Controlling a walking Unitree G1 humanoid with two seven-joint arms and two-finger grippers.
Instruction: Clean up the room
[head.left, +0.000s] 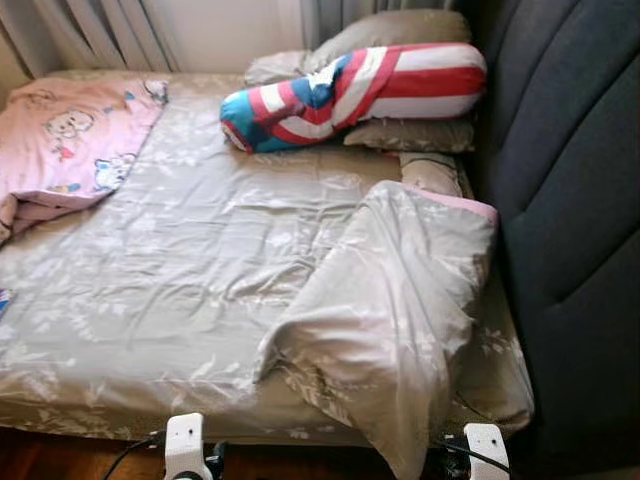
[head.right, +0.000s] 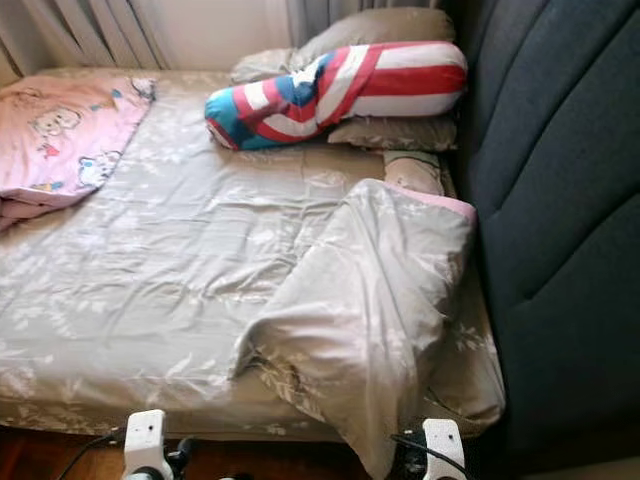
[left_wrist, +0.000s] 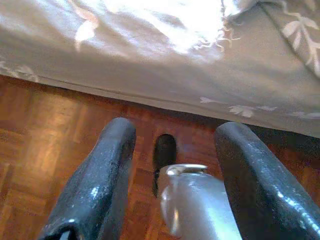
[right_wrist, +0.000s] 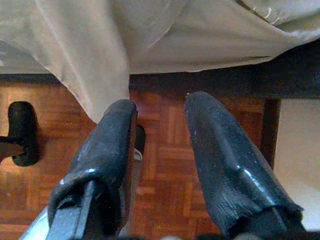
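A bed (head.left: 150, 300) with a grey leaf-print sheet lies before me. A grey duvet (head.left: 400, 300) with a pink lining is bunched at the bed's near right, and one corner (right_wrist: 95, 65) hangs over the edge toward the floor. A pink cartoon blanket (head.left: 70, 140) lies crumpled at the far left. A red, white and blue striped bolster (head.left: 350, 95) rests against grey pillows (head.left: 400, 30). My left gripper (left_wrist: 175, 132) is open, high over the parquet beside the bed's edge. My right gripper (right_wrist: 160, 105) is open just beside the hanging duvet corner, holding nothing.
A dark padded headboard (head.left: 570, 200) runs along the bed's right side. Curtains (head.left: 100, 30) hang behind the far edge. Wooden parquet floor (left_wrist: 45, 140) lies under the near edge of the bed. My own silver leg (left_wrist: 195, 205) shows between the left fingers.
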